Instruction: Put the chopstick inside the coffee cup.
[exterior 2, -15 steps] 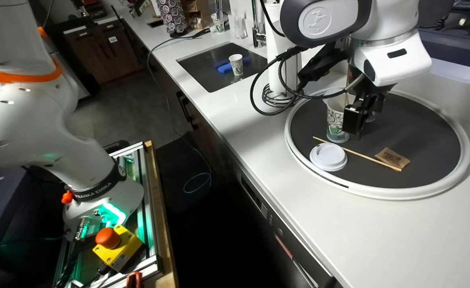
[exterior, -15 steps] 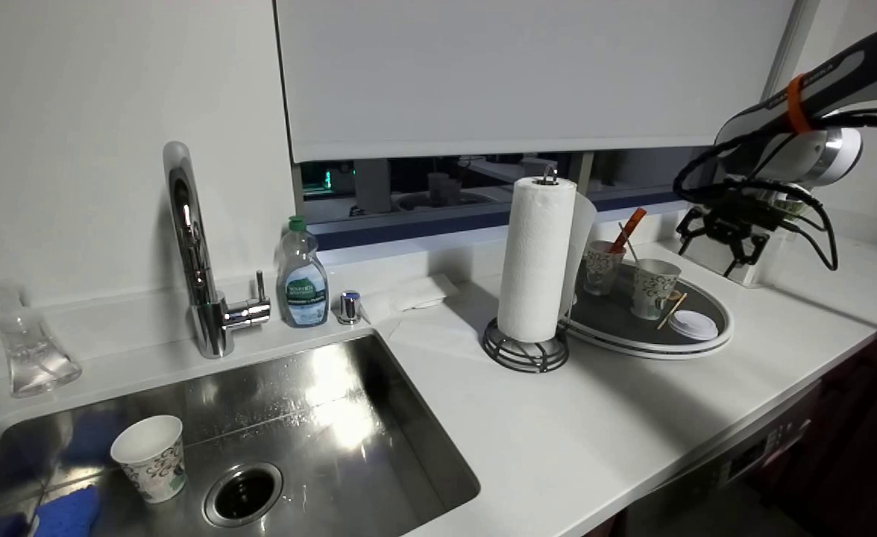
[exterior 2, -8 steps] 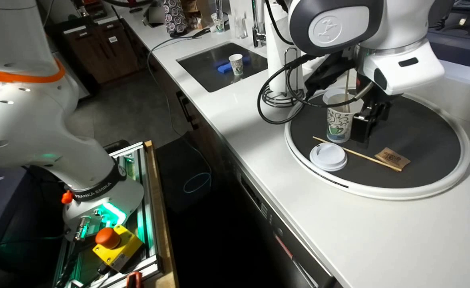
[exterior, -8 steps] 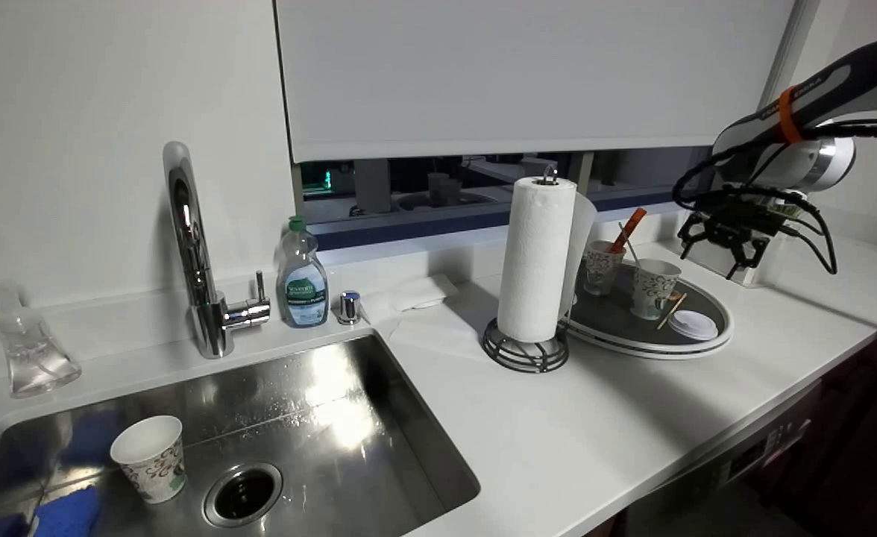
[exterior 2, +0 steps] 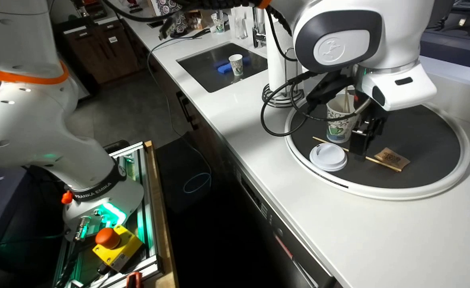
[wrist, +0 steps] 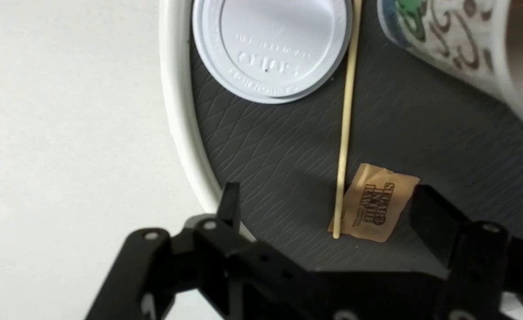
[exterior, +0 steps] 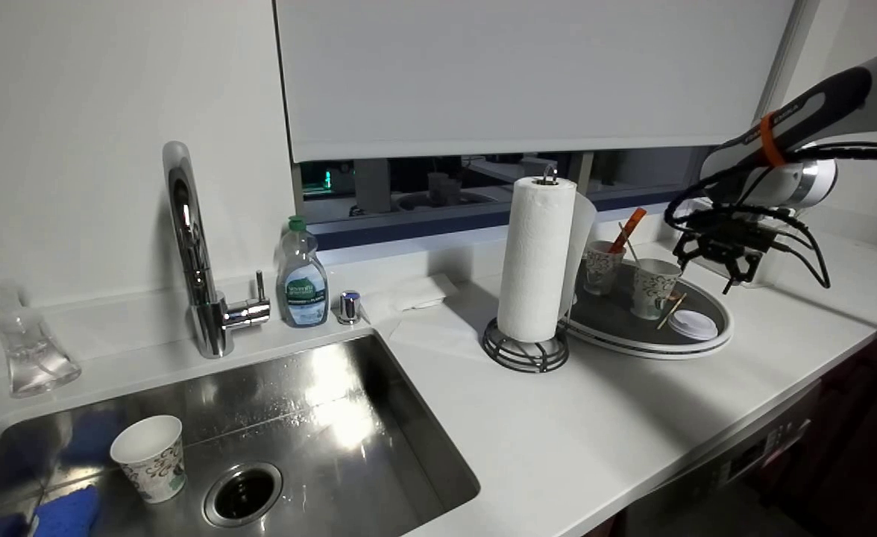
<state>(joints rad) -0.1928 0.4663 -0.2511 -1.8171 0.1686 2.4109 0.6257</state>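
Observation:
The chopstick (wrist: 346, 129) is a thin pale wooden stick lying flat on the round dark tray; it also shows in both exterior views (exterior: 672, 311) (exterior 2: 383, 164). The patterned paper coffee cup (exterior 2: 336, 128) stands upright on the tray behind it, with a thin stirrer in it; part of it shows in the wrist view (wrist: 457, 35). No beige mug shows. My gripper (wrist: 327, 195) is open and empty above the tray. In the wrist view the chopstick's near end lies between the fingers, below them. In an exterior view the gripper (exterior 2: 363, 142) hides part of the chopstick.
A white lid (exterior 2: 328, 157) and a brown sugar packet (wrist: 375, 202) touch or nearly touch the chopstick. A rear paper cup (exterior: 599, 272) holds an orange-red stick (exterior: 629, 227). A paper-towel roll (exterior: 537, 261) stands beside the tray rim (exterior 2: 431, 194).
My gripper has moved down toward the tray and stays open. In an exterior view it now overlaps the middle of the chopstick. The objects on the tray have not moved.

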